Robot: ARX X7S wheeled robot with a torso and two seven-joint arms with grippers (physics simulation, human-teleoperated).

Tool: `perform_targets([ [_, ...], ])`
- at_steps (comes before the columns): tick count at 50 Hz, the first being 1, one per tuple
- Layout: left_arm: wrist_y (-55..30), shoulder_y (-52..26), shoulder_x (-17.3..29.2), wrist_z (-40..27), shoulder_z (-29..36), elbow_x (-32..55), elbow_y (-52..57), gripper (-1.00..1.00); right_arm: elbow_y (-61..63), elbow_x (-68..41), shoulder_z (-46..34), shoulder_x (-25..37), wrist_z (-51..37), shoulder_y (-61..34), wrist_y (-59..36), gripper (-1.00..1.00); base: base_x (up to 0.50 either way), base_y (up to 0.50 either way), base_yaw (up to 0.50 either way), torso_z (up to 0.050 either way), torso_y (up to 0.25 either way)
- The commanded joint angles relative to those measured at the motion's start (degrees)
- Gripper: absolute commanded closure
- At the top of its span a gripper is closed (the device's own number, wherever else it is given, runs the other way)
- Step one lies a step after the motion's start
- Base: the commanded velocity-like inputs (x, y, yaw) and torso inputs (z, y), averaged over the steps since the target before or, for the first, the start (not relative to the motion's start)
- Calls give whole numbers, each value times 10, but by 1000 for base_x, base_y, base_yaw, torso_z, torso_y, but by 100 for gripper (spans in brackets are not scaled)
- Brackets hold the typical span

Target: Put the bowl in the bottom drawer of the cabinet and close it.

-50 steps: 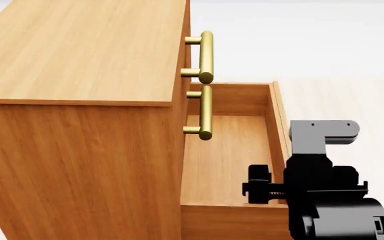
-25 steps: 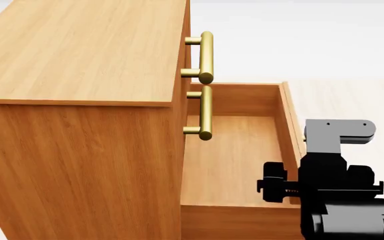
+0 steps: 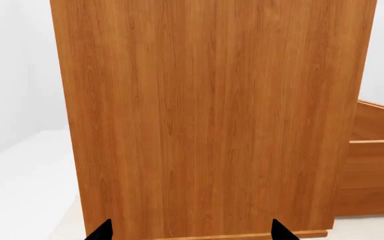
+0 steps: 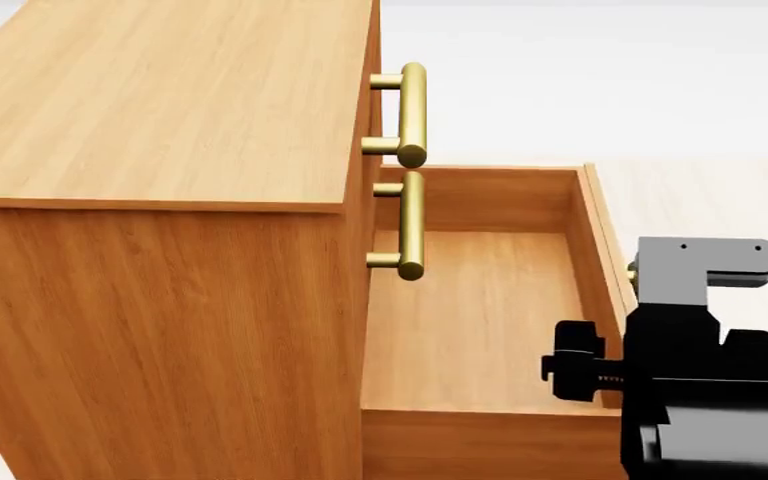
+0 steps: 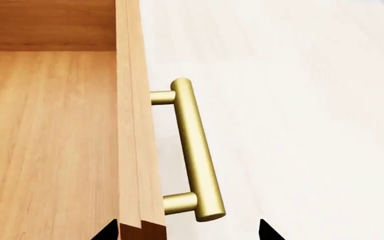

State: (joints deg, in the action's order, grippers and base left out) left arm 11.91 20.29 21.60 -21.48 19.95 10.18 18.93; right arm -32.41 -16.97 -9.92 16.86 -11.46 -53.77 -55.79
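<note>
Bowl was nowhere visible in any of the three views, so its place could not be told. The bottom drawer stood pulled well out from the cabinet, its bare wooden floor showing with nothing lying on the part that could be seen. Above it, the two upper handles projected from the closed cabinet front, one over the other.

The right arm hung over the outer front corner of the drawer, its dark body covering part of the front panel. In the right wrist view the drawer handle, a brass bar on two posts, ran along the outside of the drawer front, with pale floor beyond it. The right claw showed only two dark fingertips, set wide apart, one at the drawer front's edge and the other out past the handle, so the bar lay between them and was not gripped.

The left claw faced the plain side panel of the cabinet, near its lower edge; its two fingertips were spread wide and held nothing. The open drawer's side jutted out just beyond that panel.
</note>
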Motion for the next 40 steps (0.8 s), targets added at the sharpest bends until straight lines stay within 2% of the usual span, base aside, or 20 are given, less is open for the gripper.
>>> perform_targets([
  [1,1,0,1,-2,2,0,-1,-100,-28,1,1,1,-10,3,19,-100,0,0,0,0,0],
  [21,-1,-2,4,-5,4,3,1,-100,-76,8,-2,2,-12,-8,46,-100,0,0,0,-3,0],
  [24,1,-2,4,-5,5,3,-1,-100,-33,-5,5,6,-1,6,42,-100,0,0,0,-3,0],
  [28,-1,-2,5,-6,5,3,1,-100,87,-29,20,22,6,42,30,-100,0,0,0,0,0],
  [40,-2,-2,7,-8,7,3,2,-100,240,-59,27,48,17,78,-3,-100,0,0,0,0,0],
])
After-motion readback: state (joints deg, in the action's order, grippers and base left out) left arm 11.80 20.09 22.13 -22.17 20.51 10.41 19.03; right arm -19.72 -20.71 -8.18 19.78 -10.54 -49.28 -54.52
